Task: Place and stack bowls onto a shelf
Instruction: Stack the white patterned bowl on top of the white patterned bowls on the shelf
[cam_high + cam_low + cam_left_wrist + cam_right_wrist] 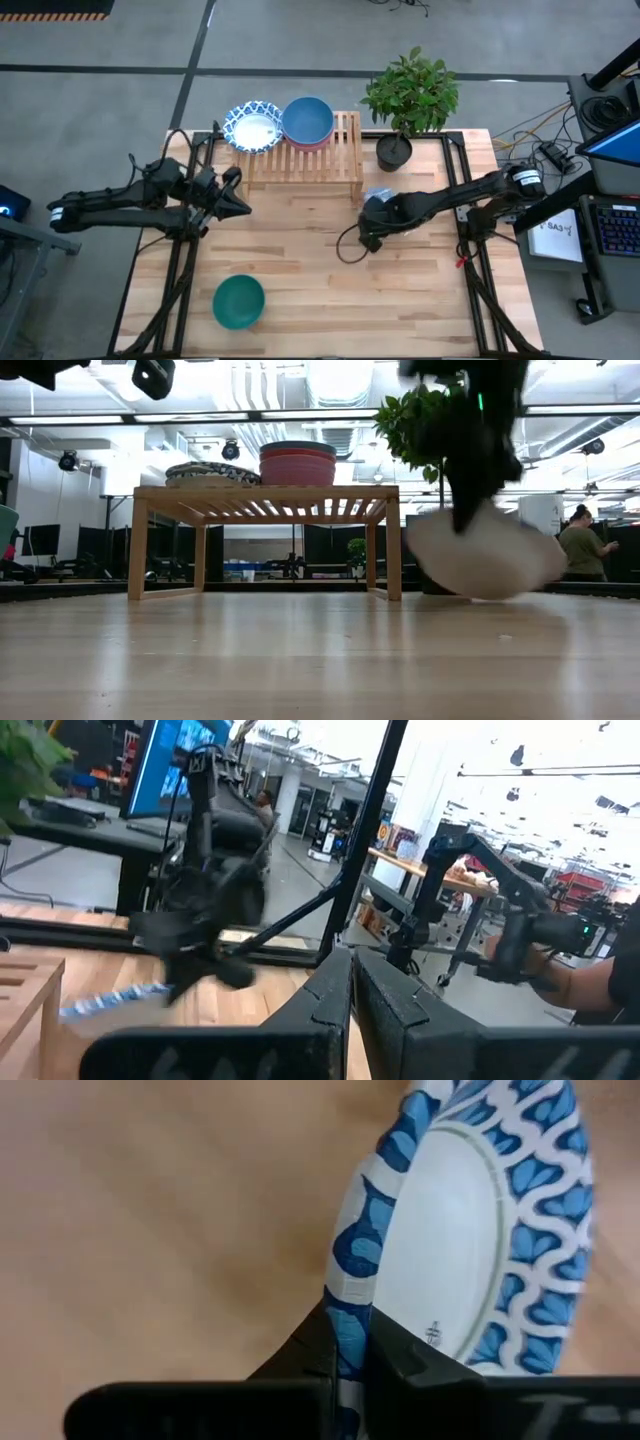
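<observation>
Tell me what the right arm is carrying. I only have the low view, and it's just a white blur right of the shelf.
Observer: A white bowl with a blue patterned rim. The right gripper is shut on its rim.
Operator: Room on the shelf?
Observer: Yes. From above, the right end of the shelf is bare slats. A patterned bowl and a stack topped by a blue bowl take up the rest.
Operator: Left arm?
Observer: The left gripper is shut and holds nothing, over the table in front of the shelf's left end.
</observation>
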